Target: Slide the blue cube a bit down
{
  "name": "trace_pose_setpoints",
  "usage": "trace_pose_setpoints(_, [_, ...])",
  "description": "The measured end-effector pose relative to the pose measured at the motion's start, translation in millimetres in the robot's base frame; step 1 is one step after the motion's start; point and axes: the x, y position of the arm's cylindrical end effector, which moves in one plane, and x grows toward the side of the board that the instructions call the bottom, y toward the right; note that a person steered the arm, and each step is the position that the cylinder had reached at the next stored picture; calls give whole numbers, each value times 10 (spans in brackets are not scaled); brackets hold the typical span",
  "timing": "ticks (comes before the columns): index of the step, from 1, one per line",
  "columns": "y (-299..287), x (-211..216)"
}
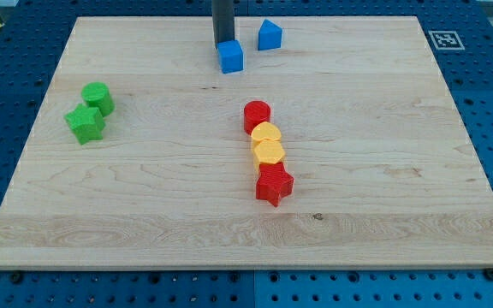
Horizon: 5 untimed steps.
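Note:
The blue cube (230, 56) sits near the top middle of the wooden board (144, 197). My tip (223, 44) is a dark rod coming down from the view's top; its end stands right behind the cube's upper left edge, touching or nearly touching it. A second blue block (270, 35), shaped like a triangle, lies to the upper right of the cube, apart from it.
A column of blocks stands at the middle: red cylinder (257, 115), two yellow blocks (266, 133) (270, 153), red star (274, 184). At the left are a green cylinder (98, 97) and a green star (85, 124). A marker tag (445, 39) is at the top right corner.

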Motion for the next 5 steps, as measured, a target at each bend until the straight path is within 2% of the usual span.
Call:
trace_pose_setpoints(4, [-7,733])
trace_pose_setpoints(5, [-33,805])
